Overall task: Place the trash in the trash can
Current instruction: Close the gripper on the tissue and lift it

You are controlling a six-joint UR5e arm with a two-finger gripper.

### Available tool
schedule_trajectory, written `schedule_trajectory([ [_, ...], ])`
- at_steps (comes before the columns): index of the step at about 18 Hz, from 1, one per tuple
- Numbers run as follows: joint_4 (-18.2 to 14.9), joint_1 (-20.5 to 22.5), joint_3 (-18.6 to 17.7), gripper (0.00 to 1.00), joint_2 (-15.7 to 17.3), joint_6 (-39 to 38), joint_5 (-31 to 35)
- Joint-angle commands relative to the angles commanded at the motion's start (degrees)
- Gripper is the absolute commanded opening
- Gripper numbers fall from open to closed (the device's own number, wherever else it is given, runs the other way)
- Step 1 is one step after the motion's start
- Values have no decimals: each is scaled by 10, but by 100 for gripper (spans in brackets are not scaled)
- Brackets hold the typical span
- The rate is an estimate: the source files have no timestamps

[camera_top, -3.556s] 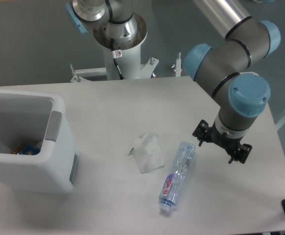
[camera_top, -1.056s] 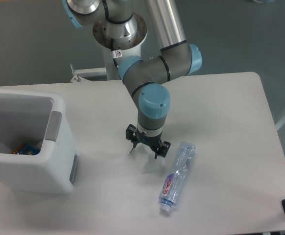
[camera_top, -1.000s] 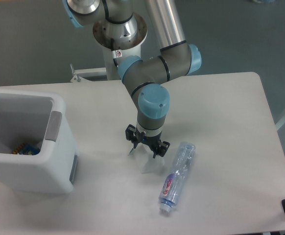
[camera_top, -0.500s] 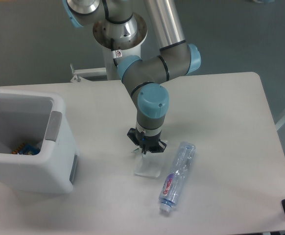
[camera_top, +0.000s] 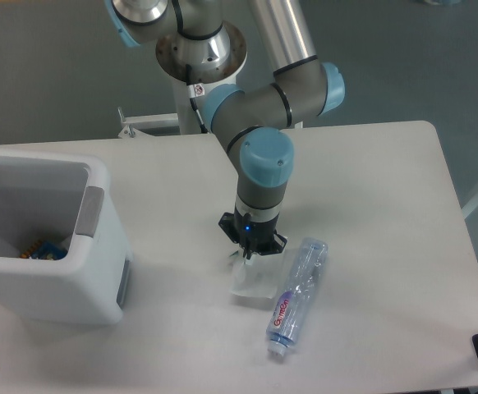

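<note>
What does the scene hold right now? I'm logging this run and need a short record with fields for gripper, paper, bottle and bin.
gripper: closed on the top of the paper wad, pointing straight down
paper wad: white, pinched at its top, hanging below the fingers
bottle: clear plastic, lying on its side on the table, right of the wad, untouched
trash can: white bin at far left, open top, something colourful inside
task state: neither item binned yet

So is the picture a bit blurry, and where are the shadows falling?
Fixed camera: soft overall, not crisp; light is even, with only a faint shadow beside the trash can. The white paper wad nearly blends into the pale table; the bottle shows small glints.
</note>
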Motion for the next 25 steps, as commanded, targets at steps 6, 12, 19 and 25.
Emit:
schedule_trajectory([
  [6, -1, 12, 16, 0, 25, -29, -13],
  [12, -1, 13, 79, 0, 28, -145, -84],
  [19, -1, 12, 132, 0, 52, -201, -167],
  [25, -1, -1, 187, 0, 69, -293, -217],
])
